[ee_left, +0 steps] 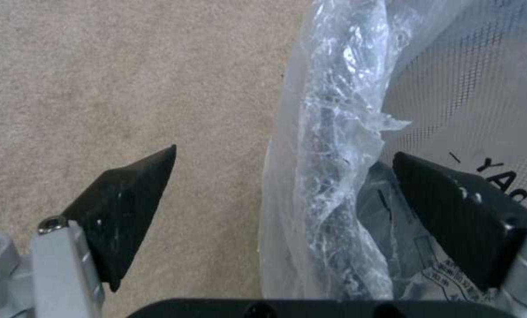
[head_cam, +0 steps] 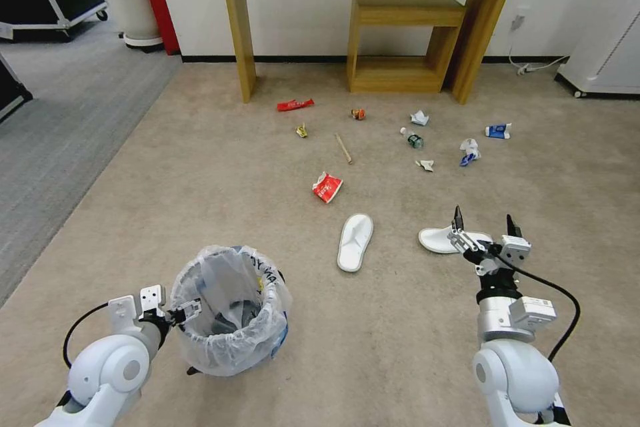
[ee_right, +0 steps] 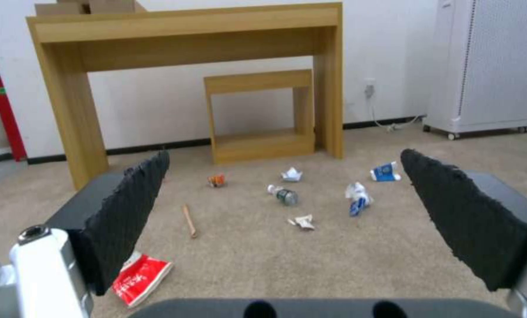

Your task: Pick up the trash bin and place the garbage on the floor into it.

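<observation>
The trash bin, blue and lined with a crinkly whitish bag, stands on the tan floor at the near left. My left gripper is open at its left rim. The left wrist view has one finger outside the bag-covered rim and the other over the inside. The garbage lies farther ahead: a red wrapper, a second red wrapper, a wooden stick, a small bottle, crumpled paper and blue-white packets. My right gripper hangs open at the near right, holding nothing.
Two white slippers lie between me and the litter, one just beyond the right gripper. A wooden table with a small shelf stands against the far wall. Grey carpet runs along the left, and a white cabinet sits at the far right.
</observation>
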`<state>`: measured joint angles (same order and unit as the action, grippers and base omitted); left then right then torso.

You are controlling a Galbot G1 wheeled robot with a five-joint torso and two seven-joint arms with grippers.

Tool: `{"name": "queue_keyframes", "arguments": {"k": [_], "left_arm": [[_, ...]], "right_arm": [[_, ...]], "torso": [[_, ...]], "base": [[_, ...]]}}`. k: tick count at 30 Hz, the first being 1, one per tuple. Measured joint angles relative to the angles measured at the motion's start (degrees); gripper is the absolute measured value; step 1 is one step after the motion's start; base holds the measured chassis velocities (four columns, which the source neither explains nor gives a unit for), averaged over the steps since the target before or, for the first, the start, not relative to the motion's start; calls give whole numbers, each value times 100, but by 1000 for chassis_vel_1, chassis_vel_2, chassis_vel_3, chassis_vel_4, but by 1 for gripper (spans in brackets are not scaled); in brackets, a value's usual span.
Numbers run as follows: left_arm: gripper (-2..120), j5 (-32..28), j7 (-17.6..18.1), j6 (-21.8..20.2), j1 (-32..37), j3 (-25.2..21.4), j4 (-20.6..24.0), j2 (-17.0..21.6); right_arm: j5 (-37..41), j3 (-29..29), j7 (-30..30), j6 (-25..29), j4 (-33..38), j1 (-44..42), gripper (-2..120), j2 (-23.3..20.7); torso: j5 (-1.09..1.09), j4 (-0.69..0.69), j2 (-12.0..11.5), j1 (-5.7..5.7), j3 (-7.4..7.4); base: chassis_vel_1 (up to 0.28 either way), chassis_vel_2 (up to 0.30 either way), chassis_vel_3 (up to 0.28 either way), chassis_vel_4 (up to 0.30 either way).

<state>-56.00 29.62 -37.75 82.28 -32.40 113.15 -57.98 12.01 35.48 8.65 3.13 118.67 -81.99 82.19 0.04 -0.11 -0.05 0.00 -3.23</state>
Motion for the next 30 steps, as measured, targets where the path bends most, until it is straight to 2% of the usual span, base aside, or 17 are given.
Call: {"name": "queue_keyframes", "arguments": {"k": [7,9,10,12,14,16,18,19,21,23,26,30], "left_arm": [[82,-35,4,7,1,44,-22,29],[71,-35,0,9,24,57,-14,41],[71,-35,0,9,24,57,-14,41],[59,-21,-6,11,70,76,3,72],[55,-15,-7,11,82,79,6,80],[45,-8,-10,12,112,81,13,96],[45,-7,-10,12,115,81,13,97],[35,-2,-11,12,126,82,16,103],[29,1,-11,13,140,85,24,109],[27,2,-11,13,145,86,29,111],[7,16,-12,13,166,90,50,115],[2,40,-18,12,176,90,64,114]], "right_arm": [[-16,2,-3,26,-12,5,100,9],[-21,2,-5,45,-15,5,100,11],[-21,2,-5,45,-15,5,100,11],[-26,-4,-10,64,-16,3,100,18],[-27,-7,-12,68,-16,3,100,22],[-35,-17,-16,78,-17,3,100,31],[-36,-18,-16,79,-18,3,100,32],[-43,-24,-17,87,-18,3,100,35],[-51,-30,-20,92,-18,2,100,39],[-53,-31,-21,93,-18,0,100,39],[-57,-36,-23,98,-18,-2,100,42],[-58,-37,-24,98,-16,-5,100,43]], "torso": [[0,0,1,0,0],[-1,0,1,0,1],[-1,0,1,0,1],[-1,0,1,0,0],[-1,0,1,0,0],[-1,-1,1,0,0],[-1,-1,1,0,0],[-1,-1,1,0,0],[-2,-1,1,0,0],[-2,-1,1,0,0],[-2,-1,1,0,0],[-4,-1,1,0,-1]], "base": [[0,0,0,0],[0,0,0,0],[0,0,0,0],[0,0,0,0],[0,0,0,0],[0,0,0,0],[0,0,0,0],[0,0,0,0],[0,0,0,0],[0,0,0,0],[0,0,0,0],[0,0,0,0]]}}
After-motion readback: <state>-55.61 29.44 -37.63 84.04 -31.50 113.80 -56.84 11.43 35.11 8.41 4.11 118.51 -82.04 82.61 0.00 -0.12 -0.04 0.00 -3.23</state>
